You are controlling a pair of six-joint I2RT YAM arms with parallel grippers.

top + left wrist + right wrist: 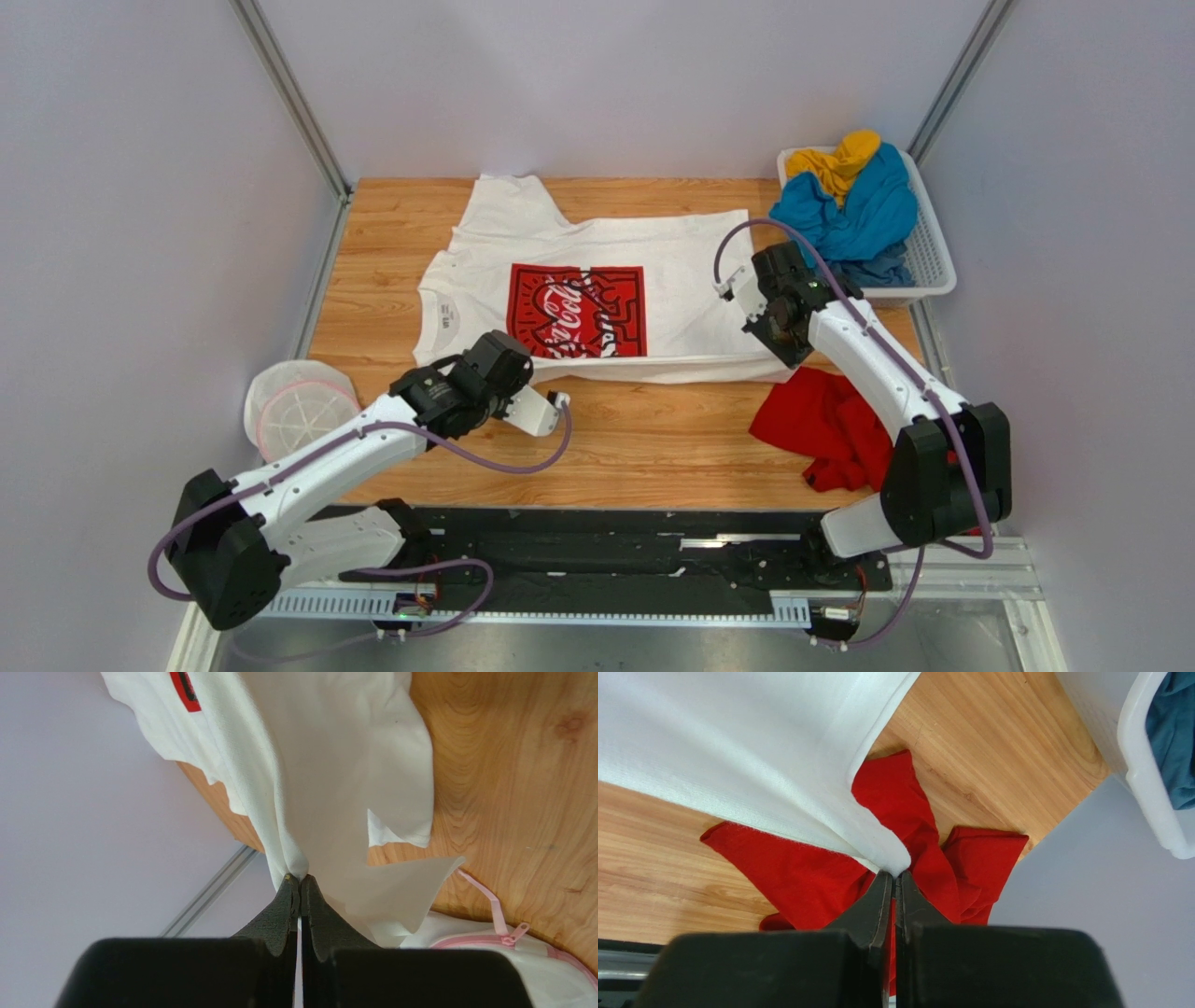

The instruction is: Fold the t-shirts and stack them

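Wooden tabletop [673,448] carries the white t-shirt [617,266] spread print-up, left gripper [300,880] and right gripper [896,875] each pinched tight on its near edge; cloth judged light, limp, sag-prone, best held at hem corners.

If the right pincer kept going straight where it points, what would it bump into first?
The right pincer is shut on the hem of the white t-shirt, so it would push that cloth first. Just beyond lies the red t-shirt, probably lower, on the table; depth is hard to judge.
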